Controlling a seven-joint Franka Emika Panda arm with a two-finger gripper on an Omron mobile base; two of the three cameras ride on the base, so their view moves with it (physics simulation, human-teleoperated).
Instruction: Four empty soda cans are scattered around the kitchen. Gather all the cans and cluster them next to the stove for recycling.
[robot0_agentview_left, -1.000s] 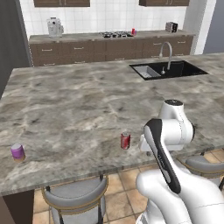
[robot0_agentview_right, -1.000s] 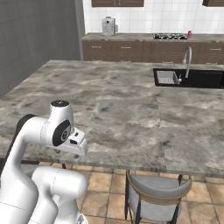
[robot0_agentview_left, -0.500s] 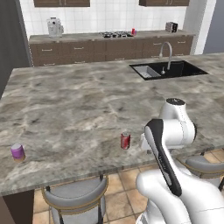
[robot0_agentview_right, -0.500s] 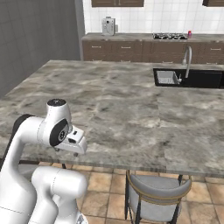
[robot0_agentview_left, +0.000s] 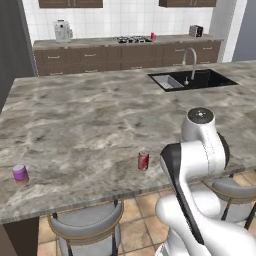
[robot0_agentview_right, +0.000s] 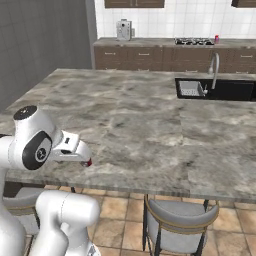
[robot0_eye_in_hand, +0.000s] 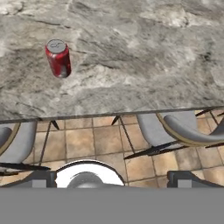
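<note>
Grey marbled stone covers the big island counter (robot0_agentview_left: 90, 125) in front of me, and on it, near the front edge, the dark red can (robot0_agentview_left: 143, 160) with the silver rim stands upright; in the hand view I see it at upper left (robot0_eye_in_hand: 58, 57), with free stone all around it. Compared with one second ago, almost nothing has changed: the can and the purple can (robot0_agentview_left: 20, 173) far to its left are at the same places, only the arm has turned its upper joint a little, so I judge that I am only beginning the approach and neither of these two is gathered yet. The gripper (robot0_eye_in_hand: 111, 177) hangs above the counter edge, looking at the counter top, the stools and floor tiles, and its fingers are spread wide, holding nothing. The stove (robot0_agentview_left: 131, 39) is on the far wall counter, well apart from me, and a bright red can (robot0_agentview_left: 153, 36) already stands just beside it. In the island counter lies the sink (robot0_agentview_left: 192, 80) with its faucet. Two stools (robot0_agentview_left: 87, 227) stand under the counter edge, lower than my hand.
</note>
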